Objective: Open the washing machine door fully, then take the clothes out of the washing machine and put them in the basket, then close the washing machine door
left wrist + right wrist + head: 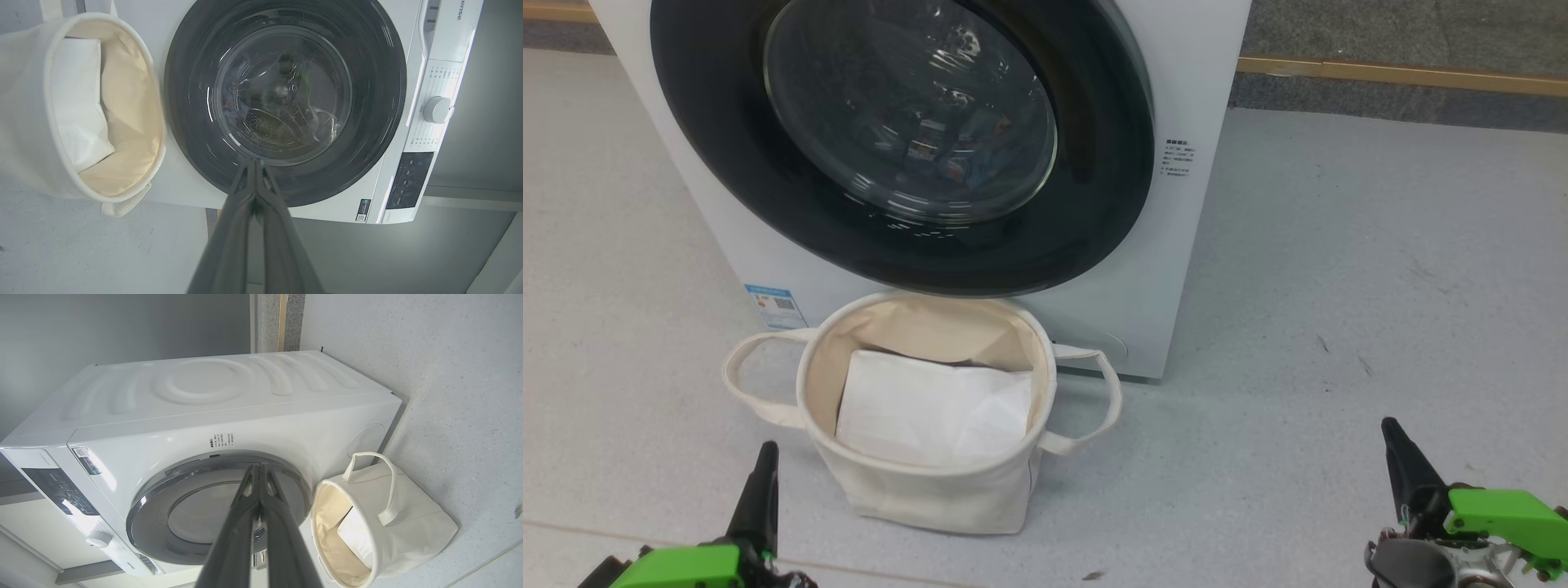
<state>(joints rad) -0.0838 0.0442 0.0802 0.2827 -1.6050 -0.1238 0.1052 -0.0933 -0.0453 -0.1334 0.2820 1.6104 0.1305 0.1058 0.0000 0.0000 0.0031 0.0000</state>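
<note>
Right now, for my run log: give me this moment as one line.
washing machine door: shut | clothes: behind door | basket: holds white sheet | left gripper: shut, empty | right gripper: shut, empty

Pale speckled floor (1339, 269), plain grey wall (122, 330).
A wooden strip (1405, 75) splits the rough dark band (1405, 33) edging the floor.

The basket (931, 490) stands before the closed washing machine door (903, 139).
</note>
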